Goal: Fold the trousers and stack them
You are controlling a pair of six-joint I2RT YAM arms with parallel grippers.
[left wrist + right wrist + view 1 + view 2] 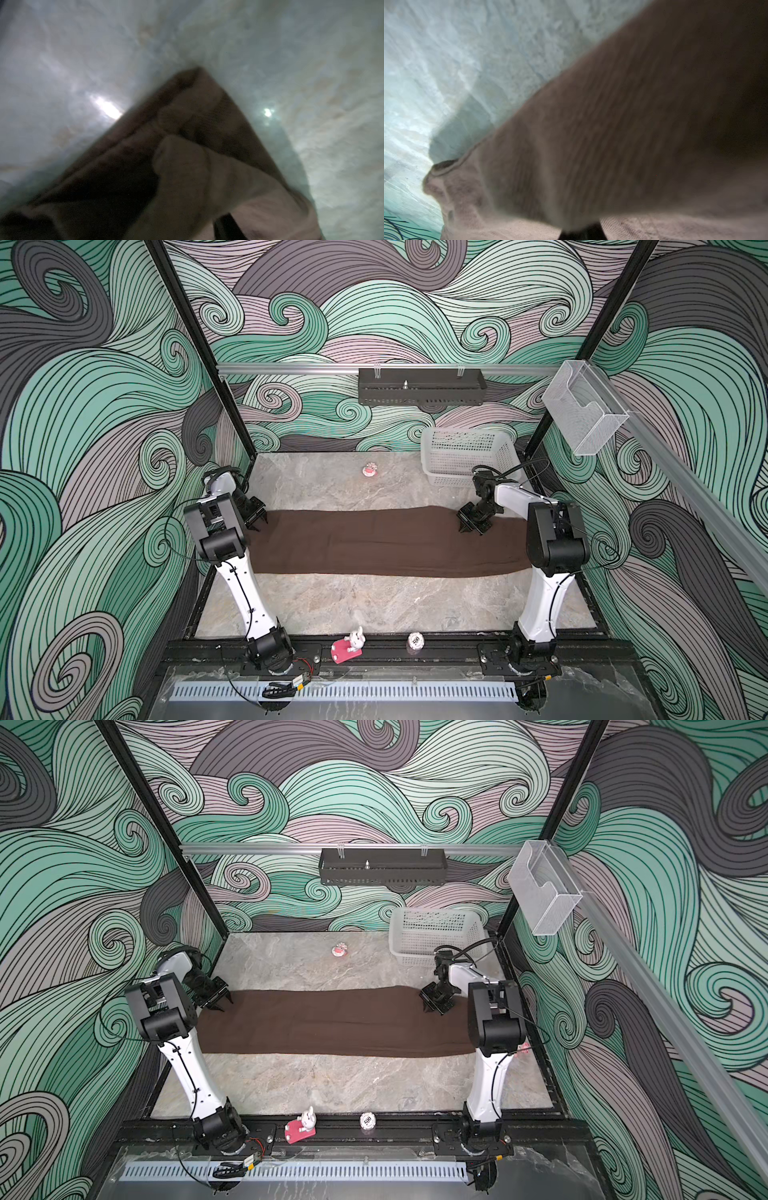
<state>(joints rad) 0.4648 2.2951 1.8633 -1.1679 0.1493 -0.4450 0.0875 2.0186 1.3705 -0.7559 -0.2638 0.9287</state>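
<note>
The dark brown trousers (374, 543) (332, 1023) lie flat as one long band across the marble table (374, 605). My left gripper (259, 524) (224, 1006) stands at the band's far left corner; in both top views its two fingertips are apart over the cloth edge. In the left wrist view the trousers (187, 135) bunch up close to the lens over one dark finger (226, 228). My right gripper (469, 529) (434, 1009) is on the far edge near the right end, shut on the cloth. In the right wrist view the trousers (612, 124) drape over the jaws.
A white mesh basket (469, 456) stands at the back right, just behind the right arm. A small pink figurine (369, 470) sits at the back middle. A rabbit figure (349, 645) and a round chip (415, 641) rest on the front rail.
</note>
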